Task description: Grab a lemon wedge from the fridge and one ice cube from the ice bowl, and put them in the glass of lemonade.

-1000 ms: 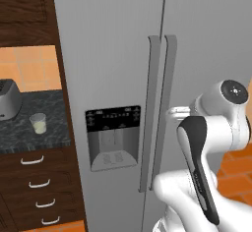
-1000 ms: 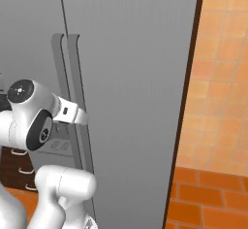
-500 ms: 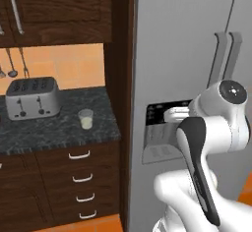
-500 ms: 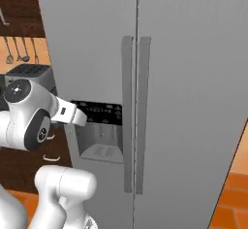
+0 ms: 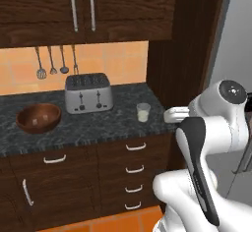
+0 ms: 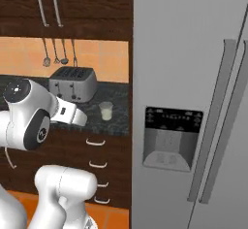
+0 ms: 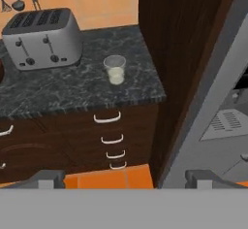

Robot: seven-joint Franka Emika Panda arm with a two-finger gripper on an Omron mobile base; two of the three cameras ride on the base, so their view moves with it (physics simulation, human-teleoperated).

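One toaster, one wooden ice bowl and one glass of lemonade are seen on the counter. Four utensils are hung on the wall. Four drawer handles are stacked below the glass, and two long handles are counted on the one fridge.

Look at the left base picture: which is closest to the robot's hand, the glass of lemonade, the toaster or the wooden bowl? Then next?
1. The glass of lemonade, beside the gripper, on its left.
2. The toaster, further left, against the wall.
3. The ice bowl, far left on the counter.
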